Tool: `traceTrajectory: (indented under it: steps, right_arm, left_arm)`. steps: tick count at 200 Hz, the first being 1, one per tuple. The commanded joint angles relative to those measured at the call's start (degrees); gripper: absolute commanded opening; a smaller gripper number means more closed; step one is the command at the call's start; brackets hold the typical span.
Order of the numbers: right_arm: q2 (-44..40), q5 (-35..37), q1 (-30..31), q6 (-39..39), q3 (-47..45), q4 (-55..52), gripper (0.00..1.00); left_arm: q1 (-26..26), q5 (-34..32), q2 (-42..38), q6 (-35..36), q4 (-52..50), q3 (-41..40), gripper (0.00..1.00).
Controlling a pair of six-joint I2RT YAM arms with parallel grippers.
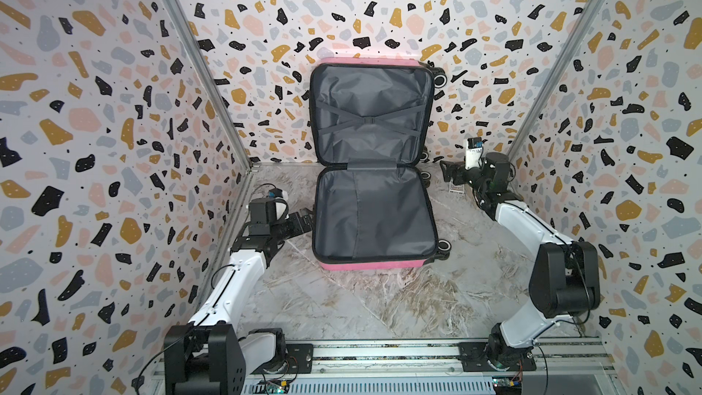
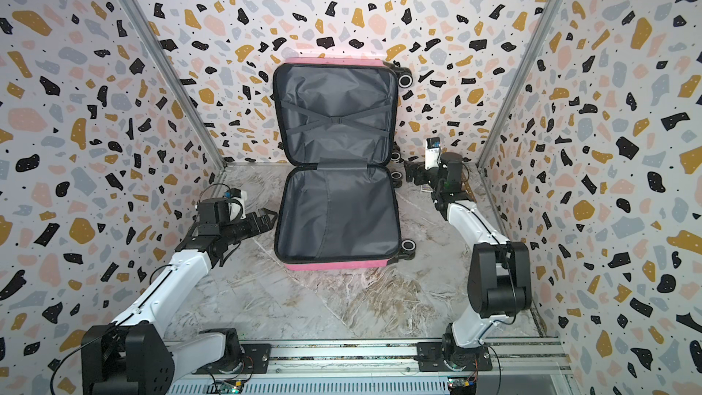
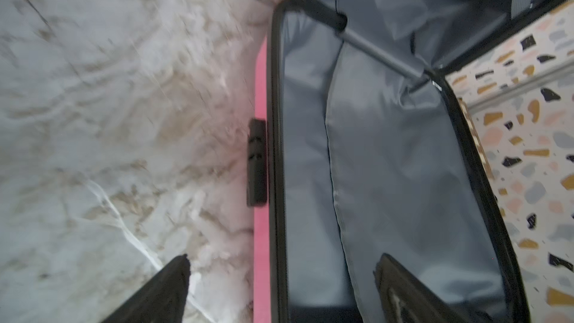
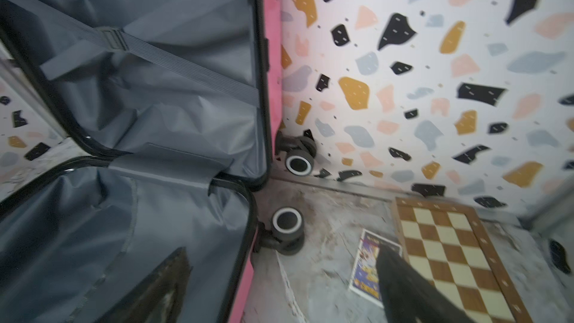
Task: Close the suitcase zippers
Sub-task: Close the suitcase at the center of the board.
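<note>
Open suitcase (image 1: 374,218) runs lengthwise toward the back wall (image 1: 342,13), wheels (image 1: 443,245) pointing right; left gripper (image 1: 304,222) and right gripper (image 1: 447,172) gape empty.

Both top views are bright and evenly lit from overhead, and shadows under the arms are soft and short. A faint pink glow tints the back wall (image 1: 338,53) at upper centre, above the suitcase (image 1: 372,264). The side walls (image 1: 95,146) bow outward toward the frame edges, a wide-angle distortion. The marble table (image 1: 380,298) carries a mild sheen. The left wrist view is motion-blurred, and the table (image 3: 108,119) is smeared the most. In the right wrist view the dark fingers (image 4: 403,290) are out of focus.
</note>
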Motion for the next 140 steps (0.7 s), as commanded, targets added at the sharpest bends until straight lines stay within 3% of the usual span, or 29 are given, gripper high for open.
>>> traceTrajectory:
  steps: [1, 22, 37, 60, 105, 140]
  right_arm:
    - [5.5, -6.4, 1.1, -1.9, 9.6, -2.5, 0.83]
    - [13.3, -8.9, 1.2, -2.4, 20.3, -4.3, 0.68]
    - [18.3, -9.7, 1.3, -2.3, 27.7, -5.5, 0.63]
    - [24.8, -9.7, 1.4, -1.6, 37.2, -6.2, 0.59]
    - [34.6, -7.3, 1.5, -0.6, 52.3, -8.8, 0.56]
    - [38.7, -5.9, 1.5, 0.6, 58.7, -8.4, 0.52]
  left_arm:
    - [-1.3, 7.7, 1.0, -0.7, -5.6, 0.7, 0.89]
    - [-2.2, 8.3, 2.7, -1.3, -4.9, 0.7, 0.82]
    - [-2.4, 6.1, 3.7, -1.6, -5.9, 1.1, 0.79]
    - [-2.4, 4.9, 5.0, -1.4, -6.0, 1.4, 0.75]
    - [-2.4, 5.0, 9.1, -0.8, -6.0, 2.5, 0.53]
    - [-2.4, 5.5, 12.5, -0.8, -7.2, 3.9, 0.42]
